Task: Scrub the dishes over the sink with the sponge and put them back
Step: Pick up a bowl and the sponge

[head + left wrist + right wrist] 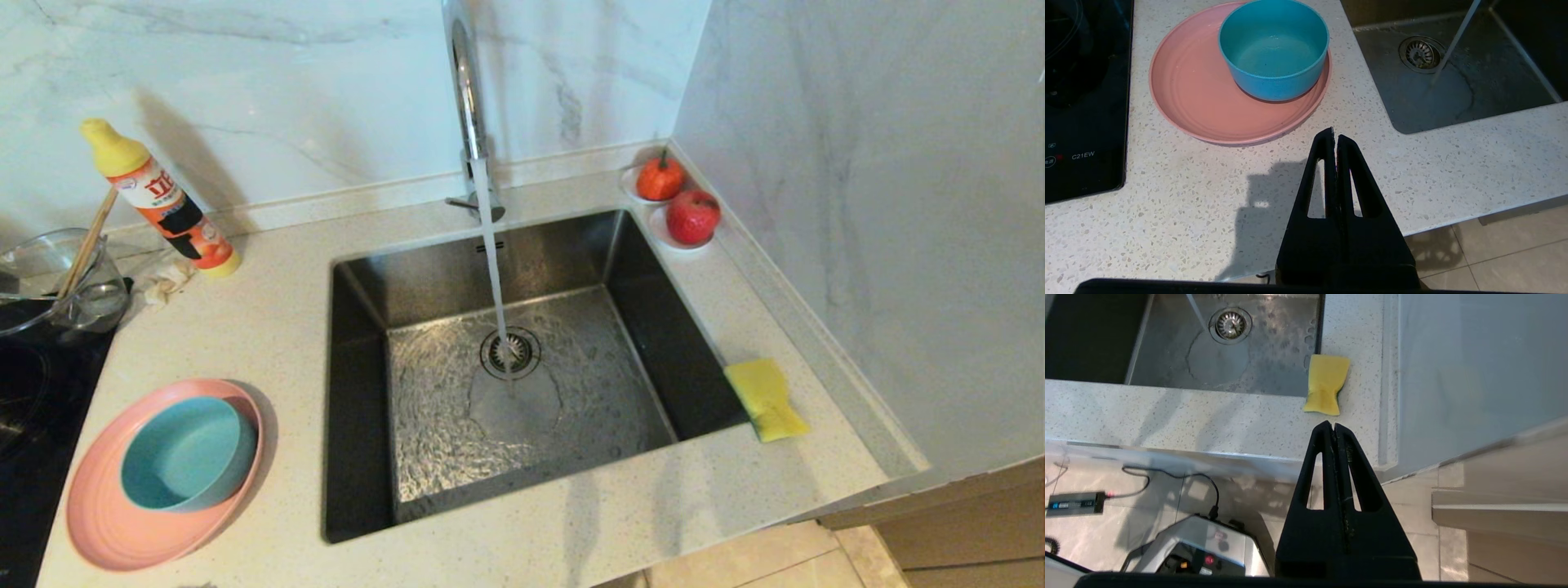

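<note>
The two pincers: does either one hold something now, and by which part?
Nothing is held. The left pincer is shut and empty near the pink plate; the right pincer is shut and empty, short of the sponge.

A pale speckled stone counter (269,327) meets white marble-look walls (286,90) veined in grey, which form a corner at the far right. A black glass hob (33,384) sits flush at the counter's left end, beside a clear glass jug (61,282) holding chopsticks and a yellow-capped detergent bottle (159,200). Two red fruits (678,200) rest on small dishes in the corner. Beige floor tiles (759,559) and wooden cabinet fronts (963,523) show below. Light falls from above, casting soft shadows.
</note>
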Controlling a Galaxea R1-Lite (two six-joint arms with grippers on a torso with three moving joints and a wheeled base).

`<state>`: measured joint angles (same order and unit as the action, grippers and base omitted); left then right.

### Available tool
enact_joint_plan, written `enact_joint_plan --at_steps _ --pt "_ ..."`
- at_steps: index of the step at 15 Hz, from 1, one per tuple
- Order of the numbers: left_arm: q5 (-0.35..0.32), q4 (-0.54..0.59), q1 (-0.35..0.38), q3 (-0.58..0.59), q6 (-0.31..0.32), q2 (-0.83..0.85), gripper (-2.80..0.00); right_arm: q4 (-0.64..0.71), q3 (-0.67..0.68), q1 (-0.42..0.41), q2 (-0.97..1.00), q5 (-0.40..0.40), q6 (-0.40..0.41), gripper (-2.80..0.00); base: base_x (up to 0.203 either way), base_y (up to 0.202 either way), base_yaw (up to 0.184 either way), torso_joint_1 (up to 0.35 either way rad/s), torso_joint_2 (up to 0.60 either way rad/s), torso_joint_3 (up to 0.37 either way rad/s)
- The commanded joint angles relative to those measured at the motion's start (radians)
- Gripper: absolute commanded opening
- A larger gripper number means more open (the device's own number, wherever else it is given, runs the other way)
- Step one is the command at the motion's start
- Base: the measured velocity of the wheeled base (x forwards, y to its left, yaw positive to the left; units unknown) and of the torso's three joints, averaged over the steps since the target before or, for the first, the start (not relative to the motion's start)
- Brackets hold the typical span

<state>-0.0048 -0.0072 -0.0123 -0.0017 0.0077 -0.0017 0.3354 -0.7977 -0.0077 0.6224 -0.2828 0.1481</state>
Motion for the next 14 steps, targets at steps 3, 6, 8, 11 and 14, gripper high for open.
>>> enact_joint_plan --at_steps 3,6,8,11,14 --pt "0.000 0.000 0.000 0.000 0.000 0.000 -2.80 0.082 -0.148 0.001 0.311 0.001 0.007 -2.80 0.000 0.000 0.000 0.000 0.00 0.000" --pt "0.000 0.000 0.000 0.002 0.000 0.000 -2.80 0.093 -0.215 0.015 0.498 0.002 -0.002 -2.80 0.000 0.000 0.000 0.000 0.00 0.000" --pt "0.000 0.000 0.000 0.000 0.000 0.000 -2.80 0.097 -0.258 0.025 0.587 0.004 -0.007 -2.80 0.000 0.000 0.000 0.000 0.00 0.000" --pt "0.000 0.000 0.000 0.000 0.000 0.000 -2.80 0.094 -0.280 0.101 0.704 0.120 -0.016 -2.80 0.000 0.000 0.000 0.000 0.00 0.000" --pt "0.000 0.000 0.000 0.000 0.000 0.000 -2.80 0.059 -0.286 0.159 0.775 0.159 -0.076 -2.80 0.000 0.000 0.000 0.000 0.00 0.000"
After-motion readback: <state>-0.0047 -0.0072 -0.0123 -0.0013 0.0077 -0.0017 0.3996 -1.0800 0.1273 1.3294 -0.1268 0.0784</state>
